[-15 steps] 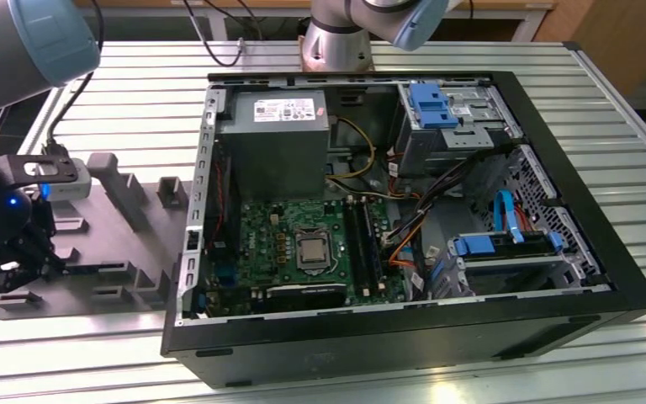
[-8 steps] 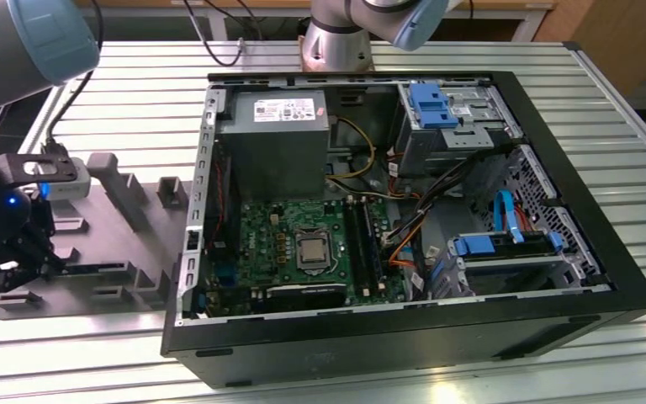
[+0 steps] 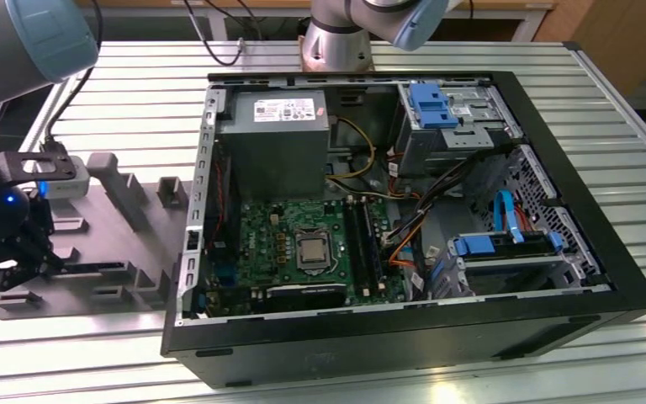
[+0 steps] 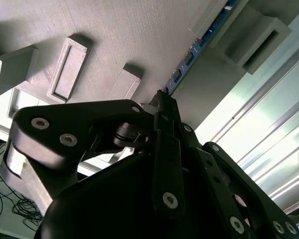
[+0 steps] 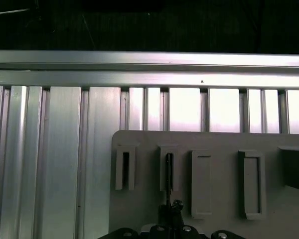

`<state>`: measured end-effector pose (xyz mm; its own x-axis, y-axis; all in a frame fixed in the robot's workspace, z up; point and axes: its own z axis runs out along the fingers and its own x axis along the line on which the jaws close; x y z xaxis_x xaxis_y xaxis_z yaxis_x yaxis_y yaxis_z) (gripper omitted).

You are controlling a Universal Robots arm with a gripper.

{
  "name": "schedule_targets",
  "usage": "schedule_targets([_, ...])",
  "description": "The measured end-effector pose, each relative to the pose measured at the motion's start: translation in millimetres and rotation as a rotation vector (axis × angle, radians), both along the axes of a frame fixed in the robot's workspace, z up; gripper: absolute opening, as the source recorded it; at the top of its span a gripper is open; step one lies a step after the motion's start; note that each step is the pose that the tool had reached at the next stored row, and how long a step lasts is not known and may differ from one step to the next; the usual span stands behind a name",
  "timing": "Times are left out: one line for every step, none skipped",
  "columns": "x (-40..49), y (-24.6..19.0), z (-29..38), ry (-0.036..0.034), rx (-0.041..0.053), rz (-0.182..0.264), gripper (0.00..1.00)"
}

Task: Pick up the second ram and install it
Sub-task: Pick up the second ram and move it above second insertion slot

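The second ram (image 4: 189, 59) is a thin dark stick with small chips, standing on edge in a grey holder block (image 4: 259, 35) on the grey holder plate (image 3: 110, 219). In the exterior view the ram (image 3: 90, 268) lies at the plate's near end, on the exterior view's left. My gripper (image 3: 11, 271) is at the stick's end, its black fingers drawn together around it (image 4: 159, 99). In the first wrist view the ram (image 5: 168, 172) shows edge-on in its slot, just beyond the gripper (image 5: 170, 209). The ram still rests in the holder.
An open black computer case (image 3: 413, 337) lies at the centre. Inside it are a green motherboard (image 3: 300, 244), long black memory slots (image 3: 362, 240), a power supply (image 3: 272, 139), cables and blue drive brackets (image 3: 503, 244). Other grey holder blocks (image 5: 251, 184) stand on the plate. The table is ribbed aluminium (image 5: 55, 164).
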<state>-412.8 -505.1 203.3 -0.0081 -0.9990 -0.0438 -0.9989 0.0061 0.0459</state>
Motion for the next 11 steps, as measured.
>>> schedule_targets([0.0, 0.0, 0.0, 0.0000, 0.0000, 0.000, 0.11])
schedule_targets([0.0, 0.0, 0.0, 0.0000, 0.0000, 0.000, 0.11])
schedule_targets([0.0, 0.0, 0.4, 0.0002, 0.0001, 0.000, 0.11])
schedule_targets([0.0, -0.1, 1.3, 0.0004, 0.0001, 0.000, 0.11])
schedule_targets([-0.1, 0.0, 2.1, 0.0003, 0.0004, 0.000, 0.11])
schedule_targets([0.0, 0.0, 2.8, 0.0000, 0.0007, 0.000, 0.11])
schedule_targets([0.0, 0.0, 3.7, 0.0001, 0.0006, 0.000, 0.11])
schedule_targets([0.0, 0.0, 4.6, 0.0001, 0.0006, 0.000, 0.11])
schedule_targets([0.0, 0.0, 5.5, 0.0000, 0.0007, 0.000, 0.11])
schedule_targets([0.0, 0.0, 6.6, 0.0001, 0.0007, 0.000, 0.11])
schedule_targets([0.0, 0.0, 7.7, 0.0001, 0.0008, 0.000, 0.11])
